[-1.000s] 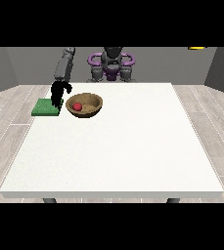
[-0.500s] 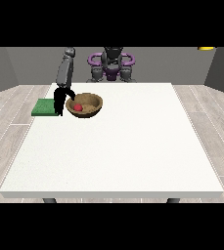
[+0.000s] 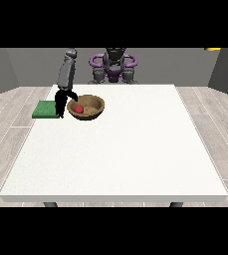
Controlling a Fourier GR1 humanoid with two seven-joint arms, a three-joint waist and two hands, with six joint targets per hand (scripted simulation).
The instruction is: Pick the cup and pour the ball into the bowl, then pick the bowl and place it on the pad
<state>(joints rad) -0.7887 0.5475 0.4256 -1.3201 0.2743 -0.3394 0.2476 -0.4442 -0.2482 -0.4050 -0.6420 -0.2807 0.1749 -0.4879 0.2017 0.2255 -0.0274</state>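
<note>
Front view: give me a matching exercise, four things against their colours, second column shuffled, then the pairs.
Things:
1. ball
2. bowl
3. pad
4. hand at the view's left

Colours:
A. green
B. black
C. red
D. brown

Pairs: 1-C, 2-D, 3-A, 4-B
</note>
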